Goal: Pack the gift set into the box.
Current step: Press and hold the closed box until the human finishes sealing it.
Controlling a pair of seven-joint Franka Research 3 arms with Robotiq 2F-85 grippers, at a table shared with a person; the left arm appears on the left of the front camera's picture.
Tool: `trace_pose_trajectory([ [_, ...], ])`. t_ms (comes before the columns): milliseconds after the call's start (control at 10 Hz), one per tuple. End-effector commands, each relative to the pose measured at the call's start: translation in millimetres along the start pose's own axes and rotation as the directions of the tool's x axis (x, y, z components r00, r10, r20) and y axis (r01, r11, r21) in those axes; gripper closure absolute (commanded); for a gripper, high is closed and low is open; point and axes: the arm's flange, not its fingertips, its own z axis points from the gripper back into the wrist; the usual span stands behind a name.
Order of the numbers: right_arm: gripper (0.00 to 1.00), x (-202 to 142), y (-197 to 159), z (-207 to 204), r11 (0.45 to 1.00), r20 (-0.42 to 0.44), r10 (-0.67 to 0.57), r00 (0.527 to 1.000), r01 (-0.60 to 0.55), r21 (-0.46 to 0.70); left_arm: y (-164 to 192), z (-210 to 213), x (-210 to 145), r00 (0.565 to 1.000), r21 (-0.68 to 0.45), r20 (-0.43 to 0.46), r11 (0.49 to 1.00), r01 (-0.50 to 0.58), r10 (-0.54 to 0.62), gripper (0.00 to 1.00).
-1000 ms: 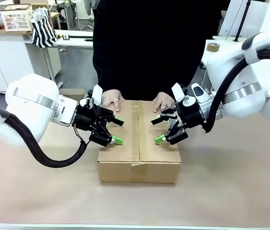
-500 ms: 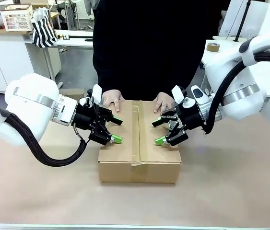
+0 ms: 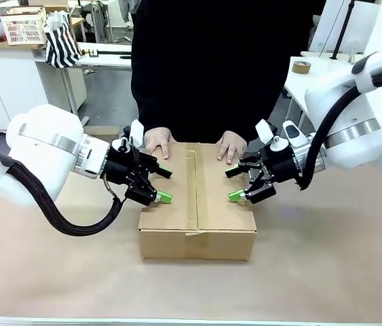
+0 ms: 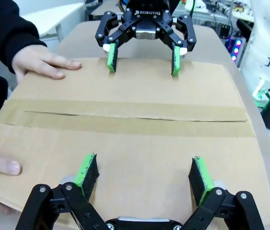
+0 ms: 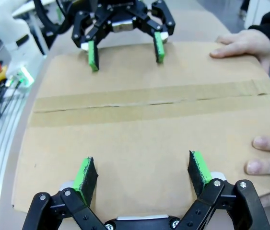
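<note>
The brown cardboard box (image 3: 197, 204) stands in the middle of the table with its top flaps closed and a strip of tape along the seam (image 4: 125, 117). My left gripper (image 3: 164, 185) hovers open over the box's left edge, nothing between its fingers. My right gripper (image 3: 233, 183) hovers open over the box's right edge, also empty. The person's two hands (image 3: 158, 141) (image 3: 232, 145) rest on the far edge of the box top. In the left wrist view the left gripper (image 4: 144, 176) faces the right gripper (image 4: 142, 57) across the box top (image 4: 125, 86). In the right wrist view the right gripper (image 5: 142, 172) faces the left gripper (image 5: 125, 50) over the box top (image 5: 144, 129).
Brown paper covers the table (image 3: 326, 258) around the box. The person in black stands at the far side. A roll of tape (image 3: 301, 66) lies on a white table at the back right. A striped bag (image 3: 62, 41) and a basket (image 3: 24, 27) stand at the back left.
My right gripper has drawn back to the right, towards the box's right edge. The left gripper, the box and the person's hands have stayed put.
</note>
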Motion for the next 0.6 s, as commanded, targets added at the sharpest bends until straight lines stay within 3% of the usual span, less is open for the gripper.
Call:
trace_pose_trajectory([
  [0, 0.0, 3.3, -0.6, -2.2, 1.0, -0.012, 0.01, 1.0, -0.011, -0.007, -1.9, -5.5, -8.5, 0.997, -0.047, -0.08, 0.999, -0.021, 0.017, 0.0],
  [100, 0.0, 3.3, -0.6, -2.2, 1.0, -0.012, 0.01, 1.0, -0.011, -0.007, 0.0, 0.0, 0.0, 1.0, 0.0, 0.0, 1.0, 0.0, 0.0, 0.0],
  [500, 0.0, 3.3, -0.6, -2.2, 1.0, -0.012, 0.01, 1.0, -0.011, -0.007, 0.0, 0.0, 0.0, 1.0, 0.0, 0.0, 1.0, 0.0, 0.0, 0.0],
])
